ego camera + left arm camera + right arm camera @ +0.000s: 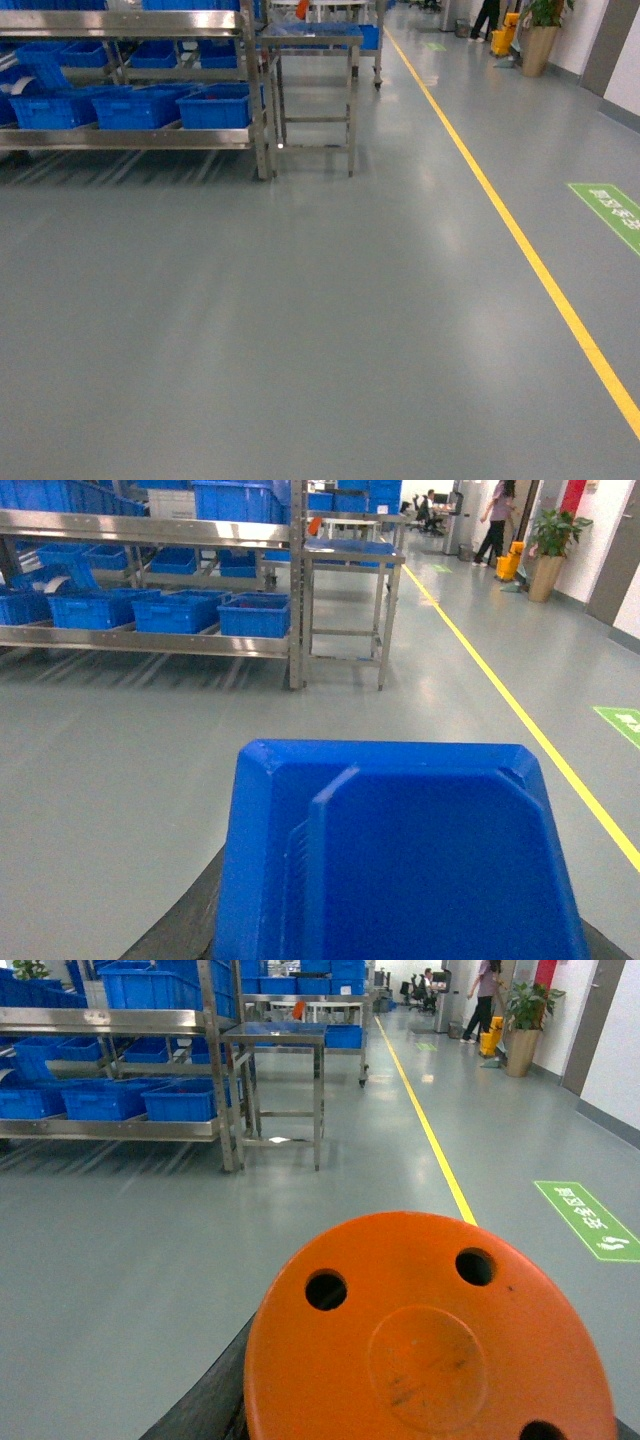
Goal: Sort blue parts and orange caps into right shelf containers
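Observation:
A large blue part [400, 860] with bevelled corners fills the lower half of the left wrist view, held close to the camera. A dark finger [185, 925] of my left gripper shows at its left edge. In the right wrist view a round orange cap [425, 1345] with small holes fills the bottom, with a dark finger [215, 1395] of my right gripper beside it. Both jaws are mostly hidden behind their loads. Blue crates [215, 108] stand on a steel shelf [130, 138] far ahead on the left. Neither gripper shows in the head view.
A steel table [310, 40] stands right of the shelf. A yellow floor line [520, 240] runs along the right and a green floor sign [610, 210] lies beyond it. Far down the aisle are a person [497, 515] and a potted plant [550, 540]. Grey floor lies between me and the shelf.

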Robot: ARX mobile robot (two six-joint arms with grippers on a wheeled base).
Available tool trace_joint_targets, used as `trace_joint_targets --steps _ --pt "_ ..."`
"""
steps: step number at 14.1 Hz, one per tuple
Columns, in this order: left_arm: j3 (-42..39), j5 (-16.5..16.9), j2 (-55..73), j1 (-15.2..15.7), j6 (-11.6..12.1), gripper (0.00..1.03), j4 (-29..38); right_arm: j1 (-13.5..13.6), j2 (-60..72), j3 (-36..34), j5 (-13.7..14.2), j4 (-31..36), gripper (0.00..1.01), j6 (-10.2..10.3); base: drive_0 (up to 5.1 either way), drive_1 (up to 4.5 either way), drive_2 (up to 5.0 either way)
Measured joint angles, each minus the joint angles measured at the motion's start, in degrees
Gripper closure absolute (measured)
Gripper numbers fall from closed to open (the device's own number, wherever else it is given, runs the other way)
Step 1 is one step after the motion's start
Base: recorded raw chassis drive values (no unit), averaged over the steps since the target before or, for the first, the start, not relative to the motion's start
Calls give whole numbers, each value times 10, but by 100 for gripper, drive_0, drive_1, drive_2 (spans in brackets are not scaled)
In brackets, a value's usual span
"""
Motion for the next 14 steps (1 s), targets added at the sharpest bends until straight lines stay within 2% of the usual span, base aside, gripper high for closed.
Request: trace_joint_targets --steps 14 --pt "0 0 0 0 0 62 0 0 0 0 0 0 57 0 -4 414 -423"
